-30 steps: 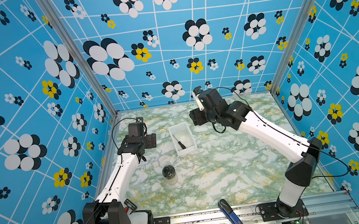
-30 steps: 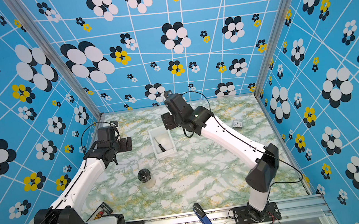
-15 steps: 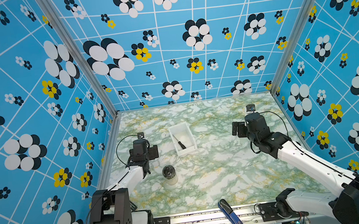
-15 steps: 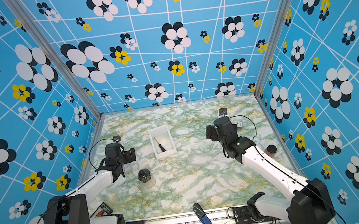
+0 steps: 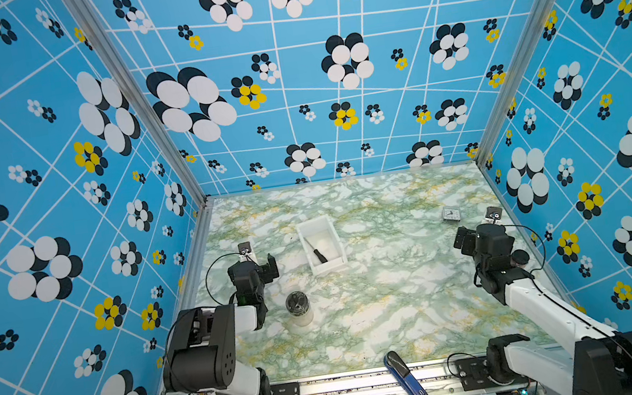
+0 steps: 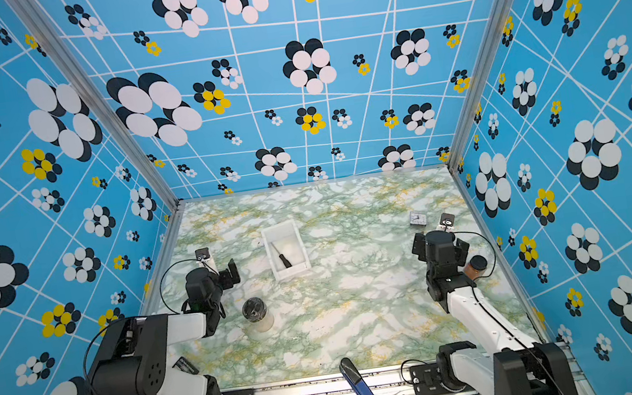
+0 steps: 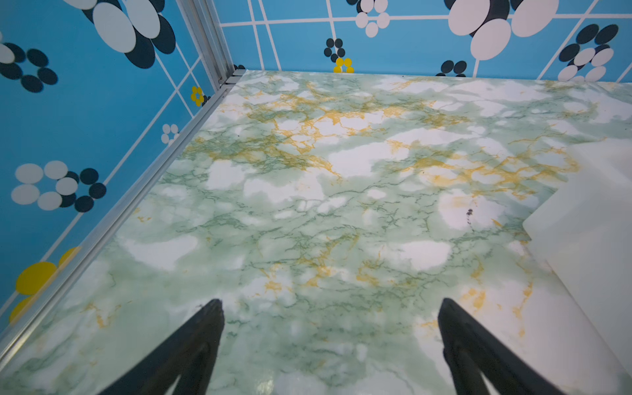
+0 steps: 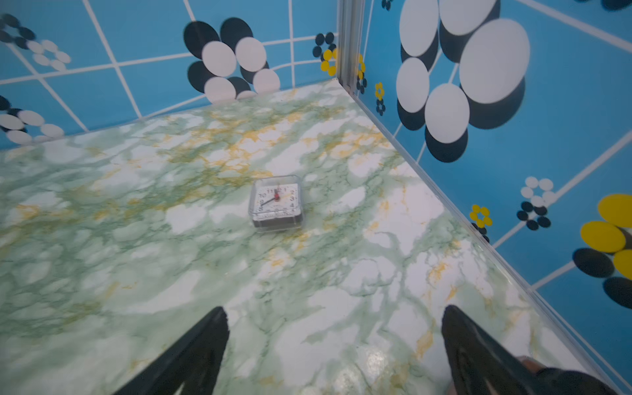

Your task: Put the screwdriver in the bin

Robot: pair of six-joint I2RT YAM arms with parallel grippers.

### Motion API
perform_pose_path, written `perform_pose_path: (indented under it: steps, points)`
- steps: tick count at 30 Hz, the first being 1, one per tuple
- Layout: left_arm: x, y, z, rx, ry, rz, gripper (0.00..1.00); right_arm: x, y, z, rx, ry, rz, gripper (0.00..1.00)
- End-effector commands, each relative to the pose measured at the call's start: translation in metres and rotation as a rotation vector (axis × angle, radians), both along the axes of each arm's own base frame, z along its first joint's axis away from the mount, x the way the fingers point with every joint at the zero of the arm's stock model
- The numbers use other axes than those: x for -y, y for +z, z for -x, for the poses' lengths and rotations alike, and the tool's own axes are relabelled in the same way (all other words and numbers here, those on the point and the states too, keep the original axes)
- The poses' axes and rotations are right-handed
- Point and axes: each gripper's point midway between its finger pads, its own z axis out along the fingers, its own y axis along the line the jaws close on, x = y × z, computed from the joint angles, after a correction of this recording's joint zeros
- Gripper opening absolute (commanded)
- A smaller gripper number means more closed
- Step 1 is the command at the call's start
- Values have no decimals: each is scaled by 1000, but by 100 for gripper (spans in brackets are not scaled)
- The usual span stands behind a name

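Both top views: noted small slim screwdriver (image 5: pixel 319 253), black handle and thin grey shaft, lying flat and aslant inside white open-top rectangular plastic bin (image 5: pixel 330 268), well apart from both pairs of fingers. Judged task as good as done. Logged left gripper (image 5: pixel 259 257) spread wide and empty, with the bin near its fingertips, toward the middle. Logged right gripper (image 5: pixel 477 226) likewise spread wide, holding nothing, far across the green marbled tabletop (image 5: pixel 385 314) from the bin.

Risk, by judgement: shoving the light bin, or toppling the clear round jar with dark lid (image 5: pixel 298 308) close behind the left fingers, through a careless left-arm sweep toward the middle. Blue-and-black flat tool (image 5: pixel 407 383) down at the front rail, out of the way.

Left wrist view: black fingers (image 7: pixel 205 328) parted over bare marble, nothing between. White bin wall (image 7: pixel 588 246) off to the side, beyond one fingertip.

Right wrist view: fingers (image 8: pixel 478 345) parted and empty, small square clear-cased clock (image 8: pixel 276 201) ahead of the tips, apart. Liable to be knocked on a forward reach
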Motion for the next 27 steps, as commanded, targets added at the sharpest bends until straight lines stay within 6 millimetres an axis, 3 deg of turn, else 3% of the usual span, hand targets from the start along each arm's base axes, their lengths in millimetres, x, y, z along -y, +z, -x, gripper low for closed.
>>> perform_pose_path:
  steps: [1,5,12,16,27]
  points:
    - [3,24,-6,118,-22,13,99,-9,7,-16,119,72,0,99]
    - [-1,25,-6,128,0,11,99,-12,-10,-23,138,94,-5,99]
    - [-3,25,-5,128,14,13,99,-34,-18,-54,103,239,5,99]
    - [-3,24,-3,131,18,14,99,-43,-41,-67,95,296,11,99]
    - [-3,26,-2,145,18,14,99,-43,-42,-66,73,299,10,99]
